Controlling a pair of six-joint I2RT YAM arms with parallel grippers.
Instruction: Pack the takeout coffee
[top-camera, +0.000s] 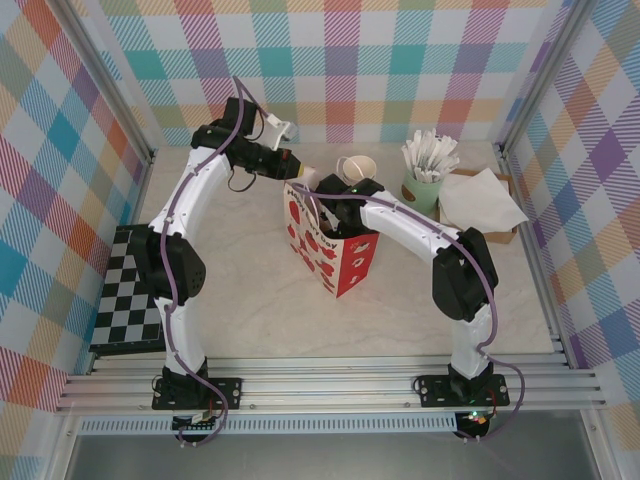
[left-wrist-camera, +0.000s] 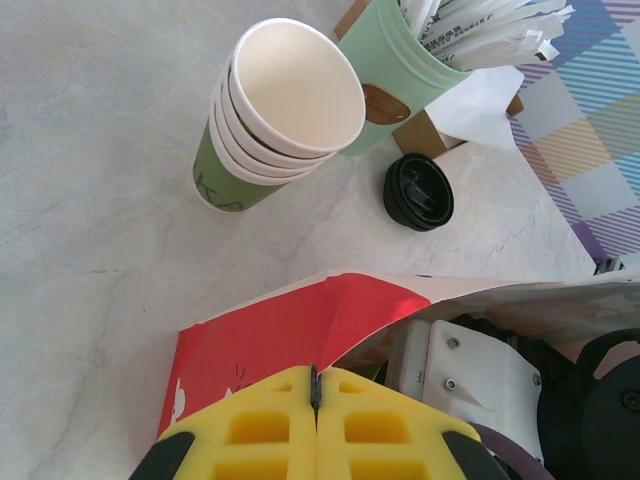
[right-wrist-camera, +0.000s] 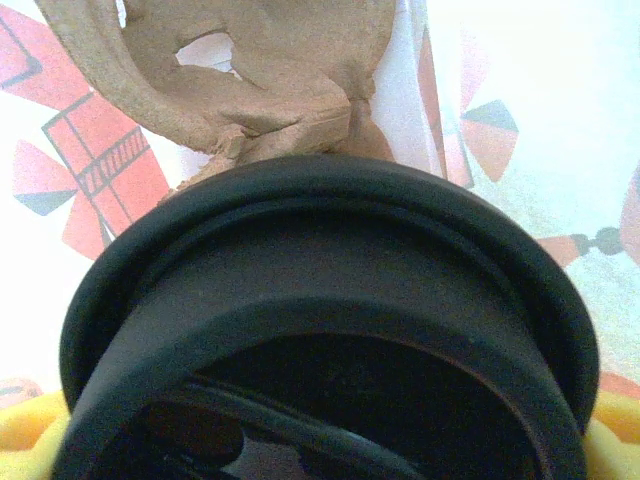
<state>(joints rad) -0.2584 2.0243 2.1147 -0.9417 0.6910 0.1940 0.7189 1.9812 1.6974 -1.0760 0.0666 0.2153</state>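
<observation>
Holding the bag (left-wrist-camera: 280, 330): your left gripper (left-wrist-camera: 315, 405) is clenched on its rim, keeping the mouth open.
Coffee (right-wrist-camera: 320, 250): down inside the bag, grasped by your right gripper (right-wrist-camera: 320, 440), likely for lowering.

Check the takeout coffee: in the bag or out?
In: right wrist view has the takeout coffee, black lid showing, against the bag's printed inner walls.
</observation>
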